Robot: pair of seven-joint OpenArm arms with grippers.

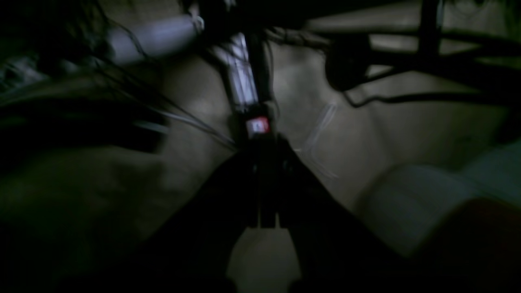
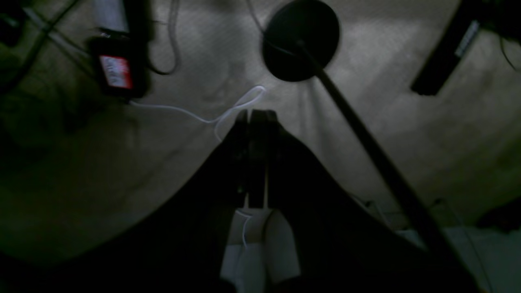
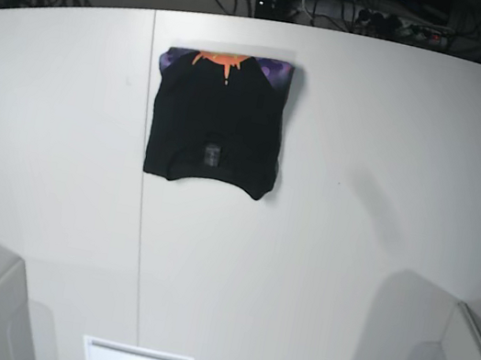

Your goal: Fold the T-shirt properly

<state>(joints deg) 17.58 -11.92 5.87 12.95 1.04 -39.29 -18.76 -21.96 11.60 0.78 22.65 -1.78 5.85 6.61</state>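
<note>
The black T-shirt (image 3: 217, 125) lay folded into a compact rectangle on the white table (image 3: 364, 165), left of centre toward the far edge, with its orange and purple print along the far side and a small neck label facing up. The right gripper (image 2: 257, 116) was closed and held nothing. The left gripper (image 1: 266, 221) was likewise closed and empty, above a dim floor.
</note>
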